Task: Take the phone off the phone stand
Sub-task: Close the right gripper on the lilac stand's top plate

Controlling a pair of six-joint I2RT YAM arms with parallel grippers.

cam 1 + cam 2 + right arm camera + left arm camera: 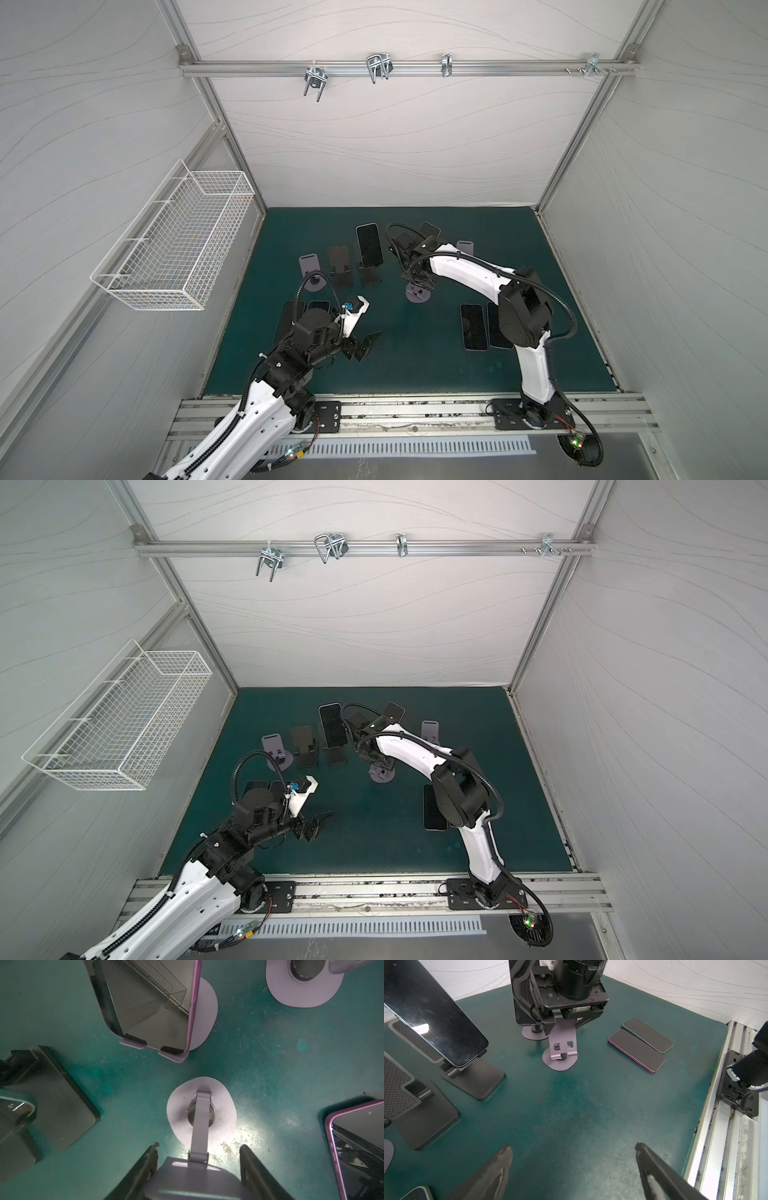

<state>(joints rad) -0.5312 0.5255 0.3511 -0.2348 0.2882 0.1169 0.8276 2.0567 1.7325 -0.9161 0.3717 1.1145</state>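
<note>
While one phone [369, 245] leans on its black stand [371, 277] and a purple-edged phone [149, 1005] sits on a lilac stand [204, 1012] at the back, neither is touched. right end effector [199, 1145] is pinched on the plate of an empty lilac stand [562, 1043] mid-desk. left end effector [573, 1147] is spread wide, holding nothing, over bare desk [571, 1105]. purple flat phone [636, 1050] and teal-edged flat phone [648, 1034] lie side by side near the right arm's base. My read: partly done at best, two lifts left. Right grip looks to be on a stand, not a phone.
</note>
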